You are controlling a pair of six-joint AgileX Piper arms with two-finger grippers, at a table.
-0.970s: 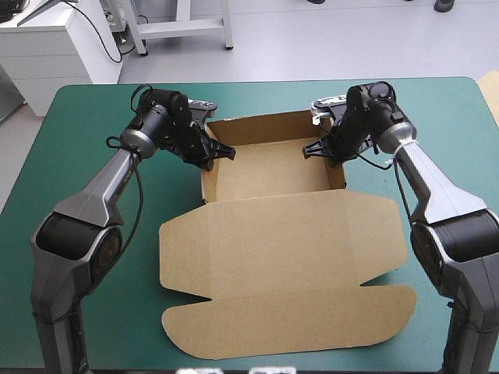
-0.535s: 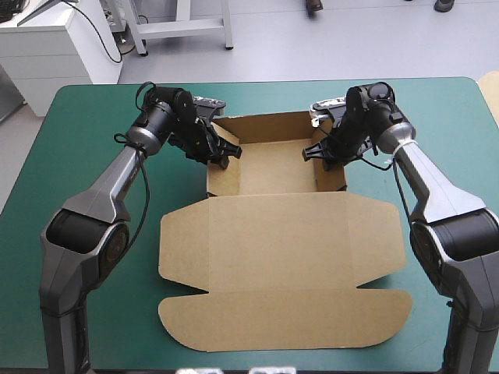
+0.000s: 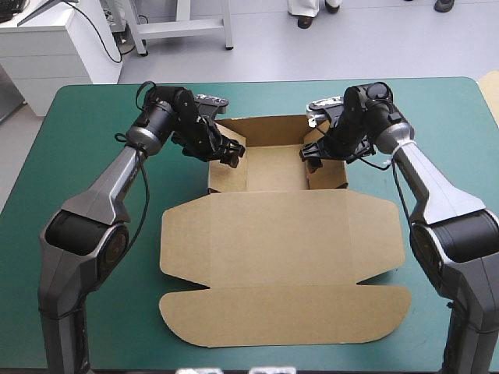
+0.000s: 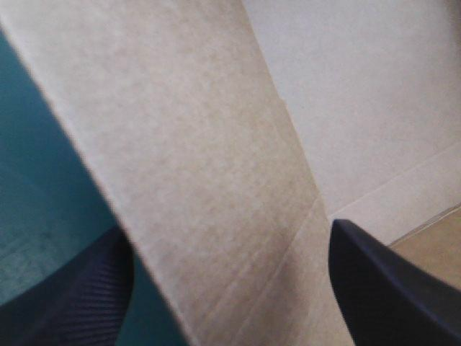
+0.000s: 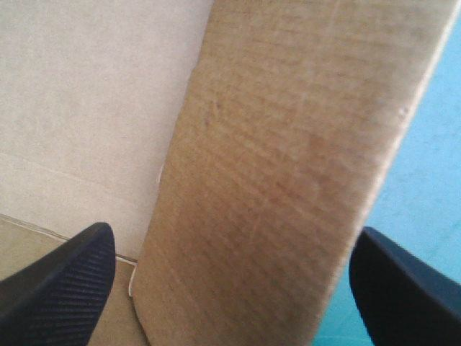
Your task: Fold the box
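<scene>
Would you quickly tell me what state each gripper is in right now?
Left gripper: open, straddling a wall of the box.
Right gripper: open, straddling the opposite wall.

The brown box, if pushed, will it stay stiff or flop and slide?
Probably stiff: the box lies with its lid flat and its walls standing on crisp creases. Likely light, being thin board, so it may slide on the teal-green cover. Its leaning side walls may spring back.
</scene>
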